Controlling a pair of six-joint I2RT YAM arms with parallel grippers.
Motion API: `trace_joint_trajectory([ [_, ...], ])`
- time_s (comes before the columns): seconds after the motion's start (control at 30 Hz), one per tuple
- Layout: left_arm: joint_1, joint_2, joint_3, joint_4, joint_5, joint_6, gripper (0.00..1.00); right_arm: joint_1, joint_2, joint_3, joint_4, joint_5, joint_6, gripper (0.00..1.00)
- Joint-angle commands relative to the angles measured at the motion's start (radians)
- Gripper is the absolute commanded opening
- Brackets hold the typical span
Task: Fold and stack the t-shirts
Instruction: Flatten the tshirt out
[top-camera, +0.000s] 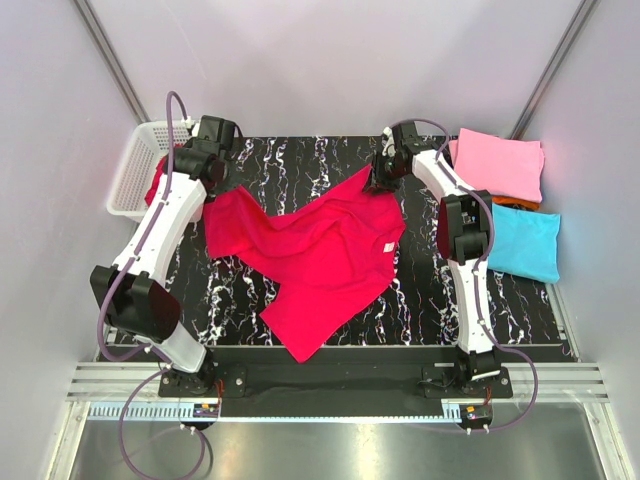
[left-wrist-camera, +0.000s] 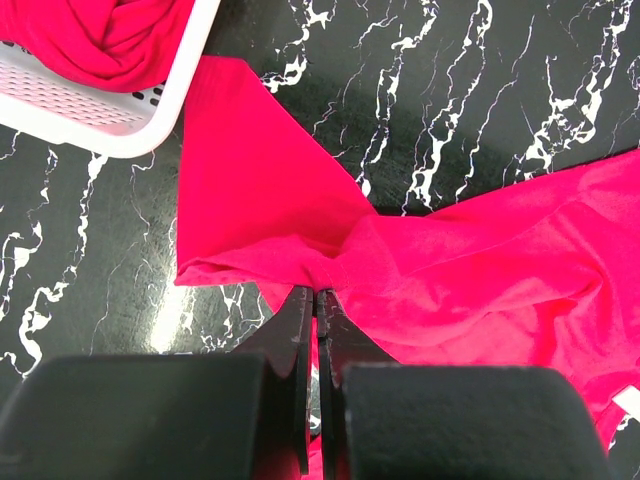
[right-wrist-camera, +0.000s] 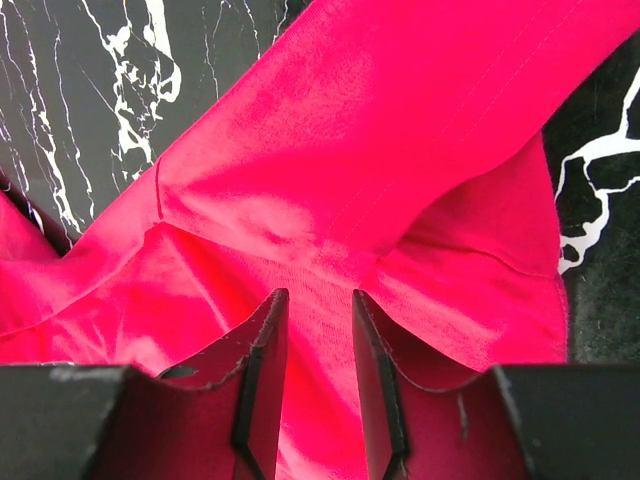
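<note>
On the black marbled desk (top-camera: 480, 300), the crimson-red soft cloth t-shirt (top-camera: 320, 250) lay rumpled between the arms. The left claw (left-wrist-camera: 318, 300) was clenched on its far-left edge, beside the white plastic mesh basket (top-camera: 135, 175). The right claw (right-wrist-camera: 320, 300) was still partly open near the far-right corner. My call was to draw both corners apart evenly and flatten the shirt before folding.

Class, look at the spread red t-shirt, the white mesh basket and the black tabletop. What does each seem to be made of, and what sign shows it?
Crimson-red soft t-shirt: knit cloth, matt; it drapes, creases, shows stitched hems. White mesh basket: likely moulded plastic, slightly glossy, rigid slotted walls. Black white-veined tabletop: marble look, faintly shiny; possibly a printed laminate.
</note>
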Motion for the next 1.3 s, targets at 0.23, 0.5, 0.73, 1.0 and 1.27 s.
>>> trace_joint_trajectory([
  [0.23, 0.012, -0.019, 0.004, 0.05, 0.012, 0.009, 0.0, 0.003, -0.032, 0.002, 0.021, 0.013, 0.007, 0.4],
  [0.5, 0.013, -0.025, -0.007, 0.05, 0.012, 0.009, 0.0, 0.009, -0.026, -0.05, 0.013, 0.034, 0.006, 0.4],
  [0.73, 0.017, -0.035, -0.017, 0.052, 0.012, 0.012, 0.0, 0.016, -0.005, -0.038, 0.04, 0.008, 0.003, 0.4],
  [1.0, 0.024, -0.052, -0.027, 0.05, 0.01, 0.018, 0.0, 0.022, 0.046, 0.007, 0.048, -0.005, 0.017, 0.4],
  [1.27, 0.036, -0.068, -0.04, 0.052, 0.012, 0.029, 0.0, 0.029, 0.078, 0.016, 0.048, 0.004, 0.021, 0.34],
])
